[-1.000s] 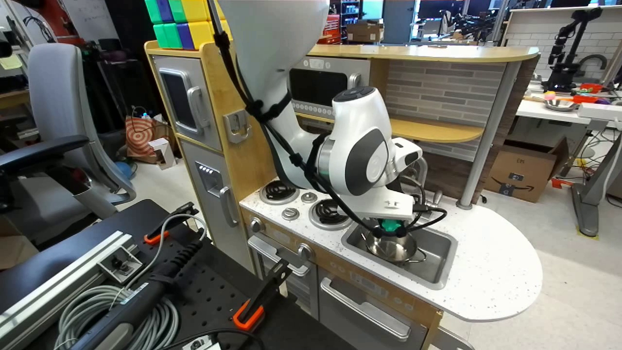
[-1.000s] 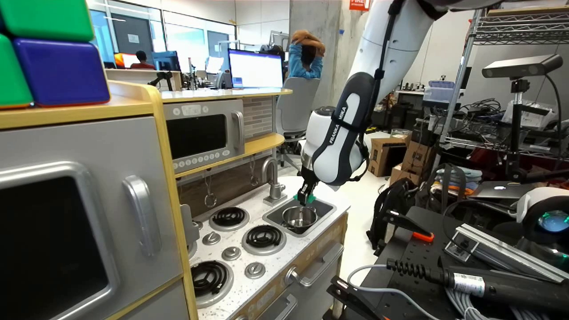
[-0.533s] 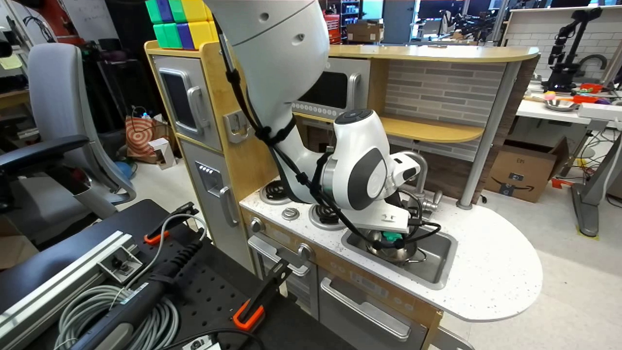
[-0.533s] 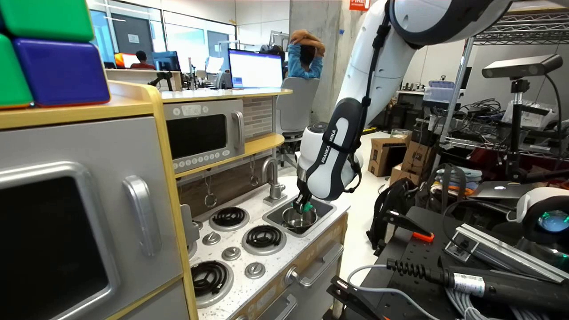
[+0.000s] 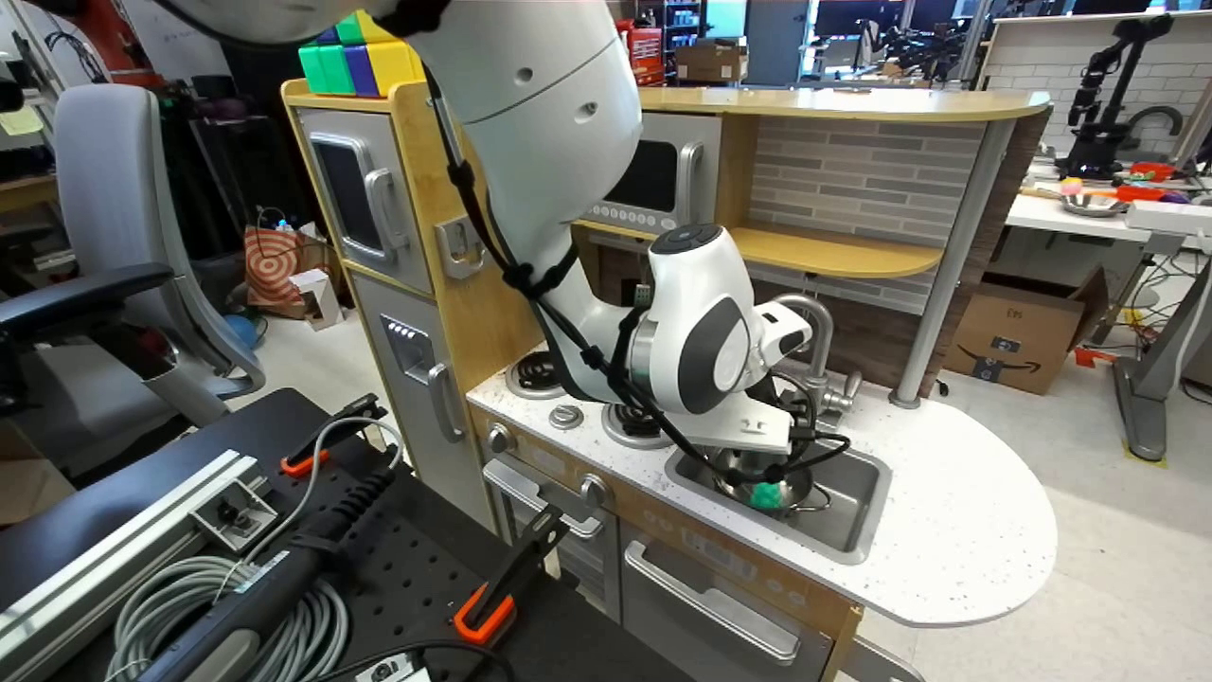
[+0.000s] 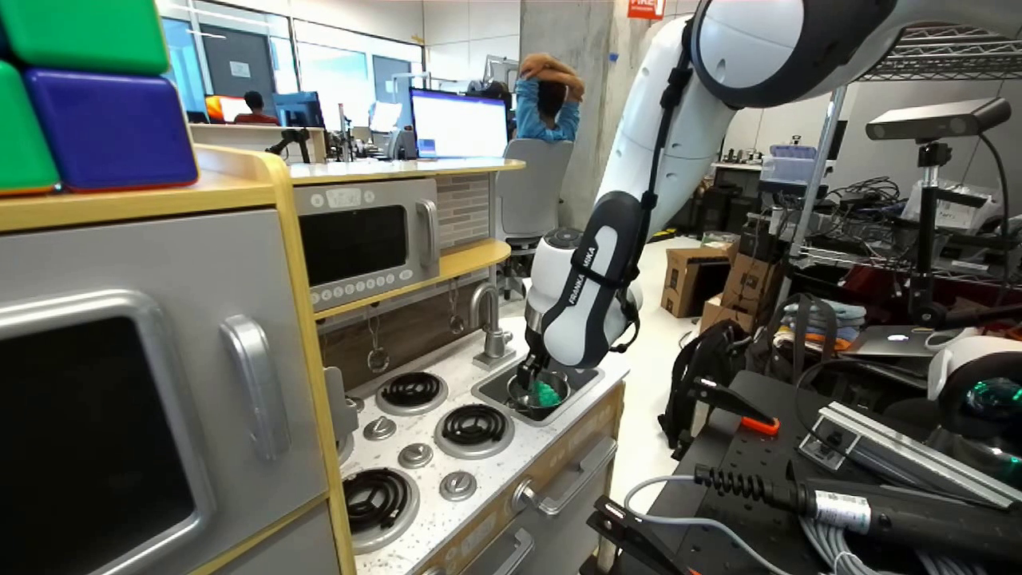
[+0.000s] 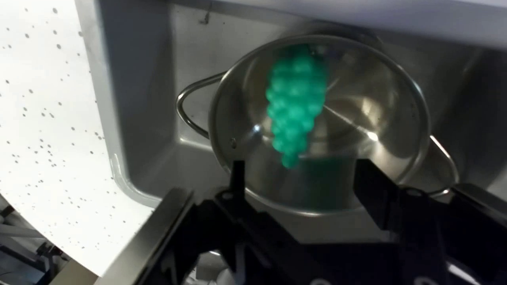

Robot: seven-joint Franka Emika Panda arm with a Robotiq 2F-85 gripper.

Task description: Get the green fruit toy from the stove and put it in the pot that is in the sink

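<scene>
The green fruit toy [image 7: 295, 105], a bumpy grape-like bunch, is inside the silver pot [image 7: 398, 79] and slightly blurred. It also shows in the pot in both exterior views [image 5: 765, 494] [image 6: 546, 394]. The pot [image 6: 517, 404] stands in the steel sink [image 6: 592, 380] with its loop handles out to the sides. My gripper [image 7: 300, 168] is open and empty, its fingers [image 7: 237, 178] wide apart over the pot's near rim, not touching the toy. In an exterior view the gripper [image 6: 530, 375] points down at the pot. The white stove [image 6: 427, 427] with black burners is beside the sink.
The curved silver tap [image 6: 481, 307] rises behind the sink, near the arm. A yellow shelf [image 5: 843, 251] and a toy microwave [image 6: 359, 239] stand above the counter. Black cables [image 5: 663, 426] hang along the arm. A dark bench [image 5: 398, 540] with tools and clamps is in front.
My gripper has moved down to the pot and opened. The green toy has left the fingers and dropped into the pot.
</scene>
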